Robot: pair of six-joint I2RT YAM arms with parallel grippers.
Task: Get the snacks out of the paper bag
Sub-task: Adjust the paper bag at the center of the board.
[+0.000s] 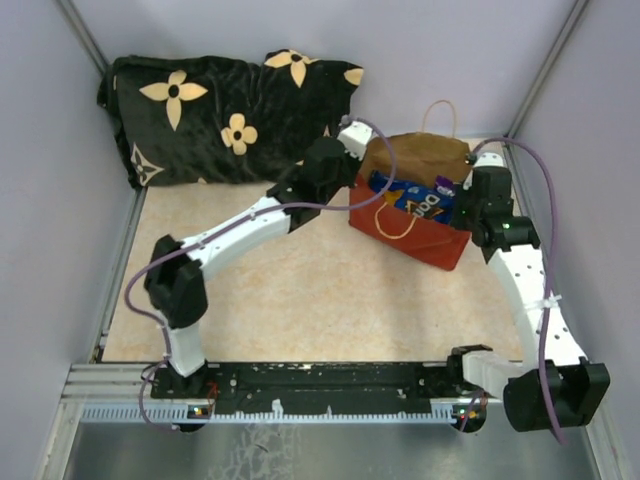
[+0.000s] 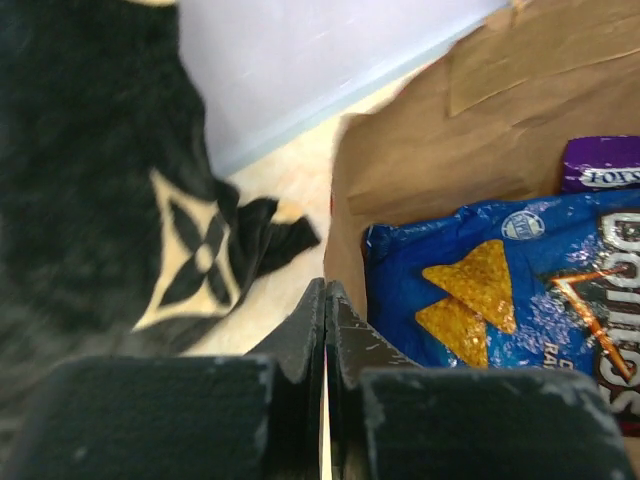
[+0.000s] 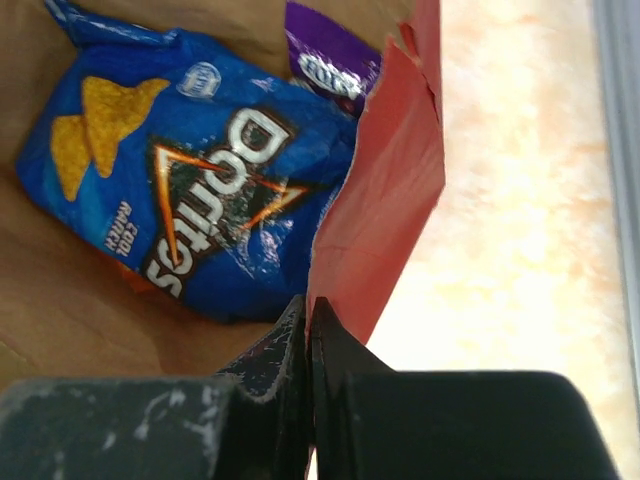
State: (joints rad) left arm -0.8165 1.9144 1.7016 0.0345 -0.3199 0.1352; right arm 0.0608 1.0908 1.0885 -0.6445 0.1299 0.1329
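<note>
- The black flower-patterned pillow [image 1: 230, 110] lies at the back of the counter [image 1: 300, 300], just beside the left arm. A wide outward swing could drag into it.
- The left pincer [image 2: 326, 296] is pressed together on the left rim of the red paper bag [image 1: 420, 235], with a sliver of paper showing between its jaws. A hard pull risks tearing the thin wall or letting the rim slip free.
- The blue Doritos bag [image 3: 200, 180] lies inside the paper bag, with a purple candy pouch [image 3: 330, 60] tucked beyond it. With both pincers holding rims, neither is free to reach in.
- The right pincer [image 3: 307, 308] pinches the red right-hand wall, which looks creased and notched above the jaws. Opposing pulls could rip it or tip the bag, and letting go could collapse the mouth over the snacks.
</note>
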